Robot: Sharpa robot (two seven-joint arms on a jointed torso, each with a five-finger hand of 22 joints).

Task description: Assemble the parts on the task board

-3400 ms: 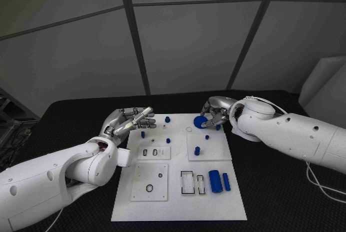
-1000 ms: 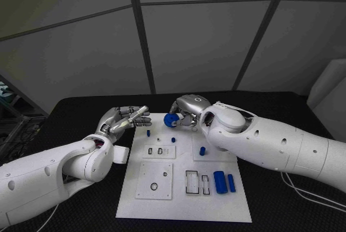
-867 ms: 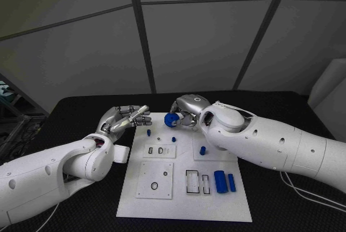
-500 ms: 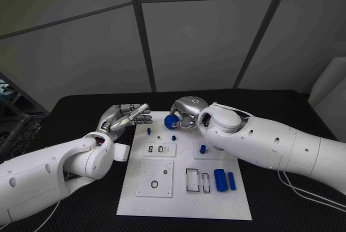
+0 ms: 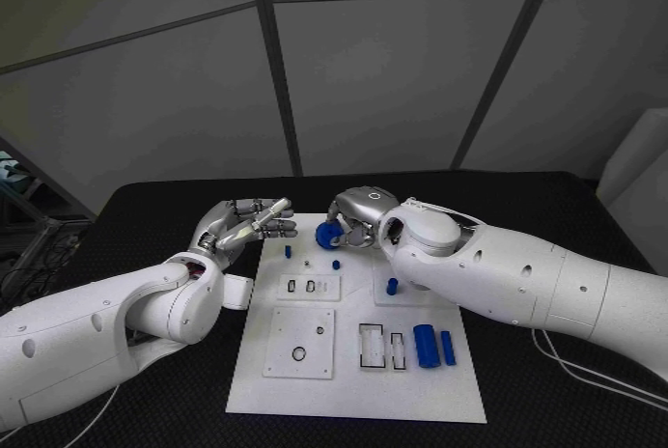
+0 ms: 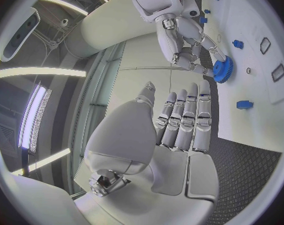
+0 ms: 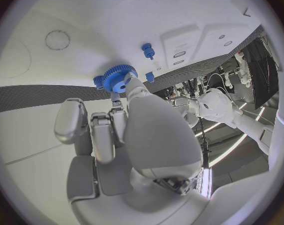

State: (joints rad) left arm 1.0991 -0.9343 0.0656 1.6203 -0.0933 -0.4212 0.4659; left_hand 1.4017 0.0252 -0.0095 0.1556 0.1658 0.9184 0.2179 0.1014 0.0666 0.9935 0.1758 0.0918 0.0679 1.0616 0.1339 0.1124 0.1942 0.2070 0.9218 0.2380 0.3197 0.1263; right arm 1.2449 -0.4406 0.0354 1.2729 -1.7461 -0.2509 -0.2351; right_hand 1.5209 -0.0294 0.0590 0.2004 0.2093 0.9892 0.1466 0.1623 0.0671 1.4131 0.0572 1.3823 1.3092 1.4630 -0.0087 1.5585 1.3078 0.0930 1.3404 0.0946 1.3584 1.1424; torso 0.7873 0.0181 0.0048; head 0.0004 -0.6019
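Note:
My right hand (image 5: 361,212) hovers over the far end of the white task board (image 5: 353,380) and pinches a blue gear (image 5: 328,236) in its fingertips. The right wrist view shows the blue gear (image 7: 119,78) just above the board, close to two small blue pegs (image 7: 147,50). In the left wrist view the same gear (image 6: 221,69) hangs under the right hand (image 6: 186,34). My left hand (image 5: 246,222) is raised beside the board's far left corner, fingers stretched out and holding nothing. Its fingers (image 6: 184,122) lie straight, side by side.
Small blue pegs stand on the board at the far left (image 5: 289,249), centre (image 5: 336,265) and right (image 5: 391,287). Two blue cylinders (image 5: 425,346) lie at the near right beside outlined slots (image 5: 368,350). Black table (image 5: 557,303) surrounds the board.
The right hand has carried the gear from the board's far right to near the middle of its far edge, and sunk slightly in the last second. The left hand has barely moved.

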